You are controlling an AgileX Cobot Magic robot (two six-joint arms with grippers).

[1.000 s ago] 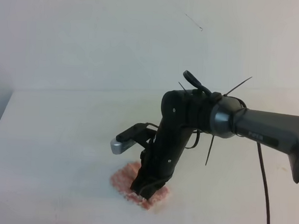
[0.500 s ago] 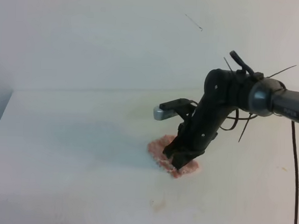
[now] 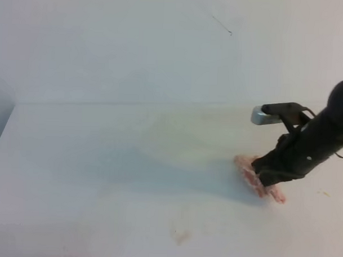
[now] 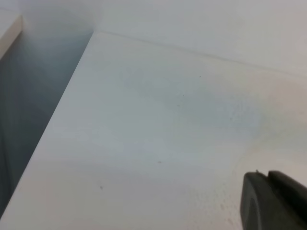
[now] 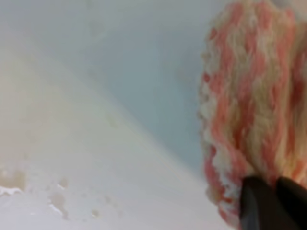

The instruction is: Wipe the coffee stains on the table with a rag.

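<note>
On the white table (image 3: pixel 91 159), my right gripper (image 3: pixel 268 180) presses the pink-and-white rag (image 3: pixel 246 168) down at the right side. It is shut on the rag's upper edge. The right wrist view shows the fuzzy rag (image 5: pixel 254 96) close up, pinched between the dark fingertips (image 5: pixel 261 206). A faint tan remnant of the coffee stains (image 3: pixel 180 236) lies near the front centre. Small wet beige droplets (image 5: pixel 12 179) and a pale streak show on the table (image 5: pixel 120 72). My left gripper (image 4: pixel 268 179) shows only as dark tips, close together, over bare table (image 4: pixel 144 120).
The table's left edge (image 3: pixel 5 125) drops off to a grey gap. A white wall (image 3: pixel 163 43) rises behind the far edge. The right wrist camera (image 3: pixel 268 114) juts out above the rag.
My right arm has swept the rag from the front centre to the right side of the table. A faint tan smudge now shows where the rag was.
</note>
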